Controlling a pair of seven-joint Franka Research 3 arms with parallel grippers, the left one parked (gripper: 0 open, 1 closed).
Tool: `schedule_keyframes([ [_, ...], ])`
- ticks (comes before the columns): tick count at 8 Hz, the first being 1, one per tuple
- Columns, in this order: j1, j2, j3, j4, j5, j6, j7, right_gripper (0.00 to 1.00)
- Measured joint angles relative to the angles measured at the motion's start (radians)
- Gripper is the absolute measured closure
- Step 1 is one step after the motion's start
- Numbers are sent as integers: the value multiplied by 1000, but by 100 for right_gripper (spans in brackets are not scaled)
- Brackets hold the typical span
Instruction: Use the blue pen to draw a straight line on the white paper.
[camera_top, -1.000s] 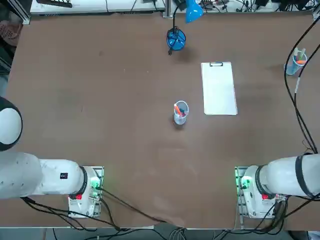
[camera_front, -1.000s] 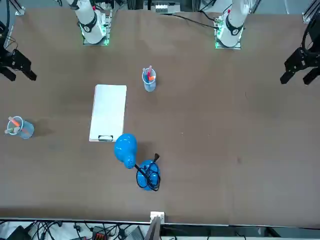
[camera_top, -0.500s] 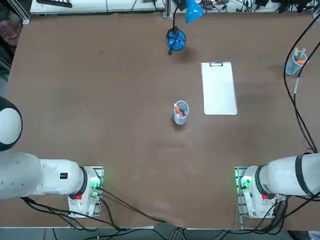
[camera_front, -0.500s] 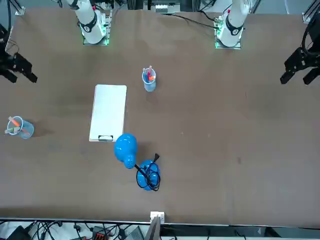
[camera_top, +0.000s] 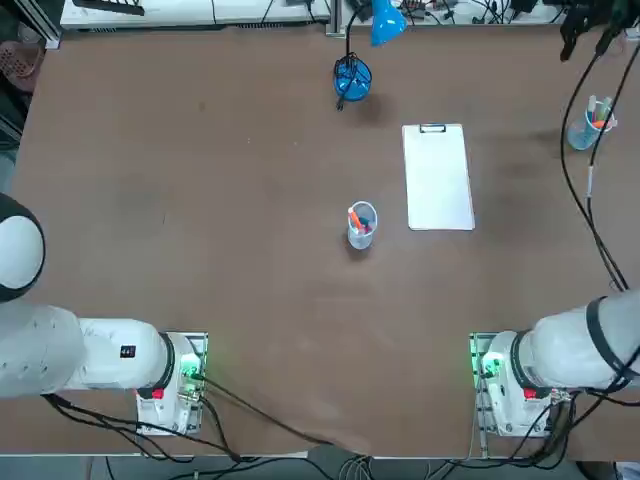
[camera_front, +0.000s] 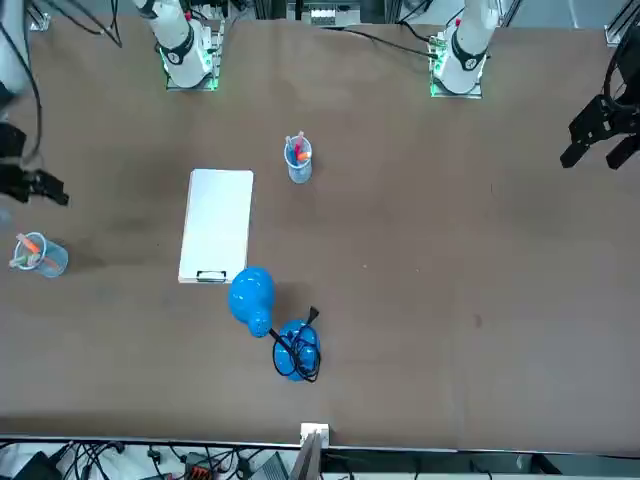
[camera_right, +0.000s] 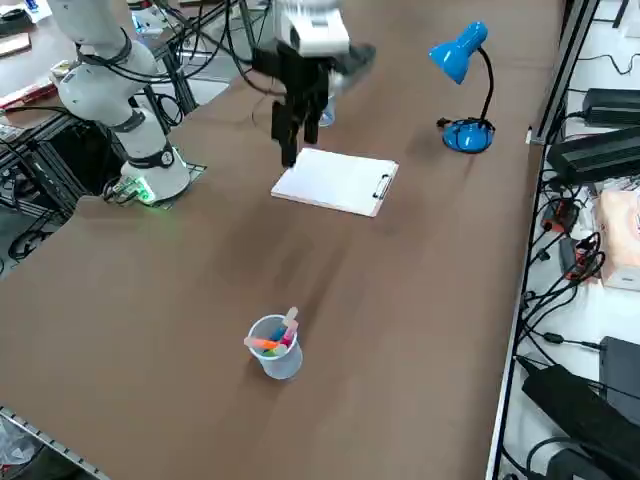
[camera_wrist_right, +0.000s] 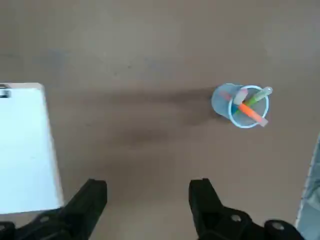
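Observation:
My right gripper (camera_wrist_right: 147, 192) is open, nothing between its fingers (camera_wrist_right: 92, 195). It hovers high above the table's right side (camera_right: 288, 150), between the white paper (camera_wrist_right: 25, 150) and a clear cup of pens (camera_wrist_right: 242, 106). The cup holds an orange pen, a green one and a pinkish one. The blue pen I cannot pick out for sure; only a bluish sliver shows under the orange pen. The paper (camera_top: 437, 177) lies flat, its dark clip at the far short edge. From the front the gripper (camera_front: 35, 187) hangs just short of the cup (camera_front: 40, 255).
A second clear cup (camera_top: 361, 223) with red and blue pens stands mid-table, left of the paper. A blue desk lamp (camera_front: 250, 295) on a round blue base (camera_top: 350, 78) stands near the far edge. Cables trail along the table's right edge.
My right gripper has travelled away from the robot's side along the table's right edge, closer to the cup of pens there. It has stayed open. Nothing on the table has moved.

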Motion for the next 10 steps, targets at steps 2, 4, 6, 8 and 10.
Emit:
schedule_keyframes([
  [2, -29, 125, -3, 46, -31, 32, 40, 0],
  [4, -86, 246, -8, 159, -33, 36, 48, 1],
  [6, -146, 361, -9, 286, -33, 37, 57, 5],
  [8, -175, 433, -9, 338, -33, 45, 84, 7],
  [10, -190, 465, -10, 347, -33, 91, 90, 8],
])
